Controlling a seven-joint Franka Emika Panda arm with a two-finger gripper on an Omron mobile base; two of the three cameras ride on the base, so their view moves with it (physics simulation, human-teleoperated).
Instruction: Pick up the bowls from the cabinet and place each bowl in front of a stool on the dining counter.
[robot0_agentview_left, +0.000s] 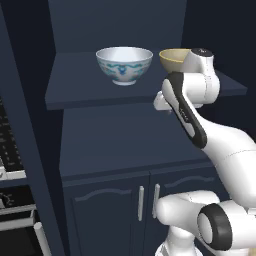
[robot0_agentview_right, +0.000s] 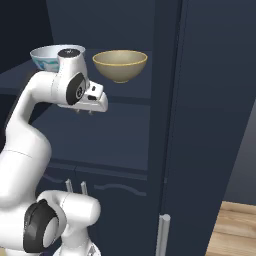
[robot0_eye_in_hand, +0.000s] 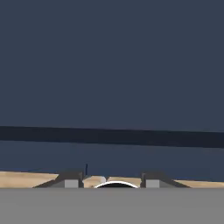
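While bowls sit shelved, hand hangs below.

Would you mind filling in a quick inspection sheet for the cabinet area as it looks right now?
Surface: navy shelf in the cabinet recess, doors below shut.
Job's things: white and teal bowl and tan bowl upright on the shelf, apart.
Clutter: nothing seen.
Grippers: gripper below shelf level in front of the recess, pointing down, holding nothing; the fingertips stand apart.
Cables: nothing seen.
Surroundings: oven front at left, wood floor at right.
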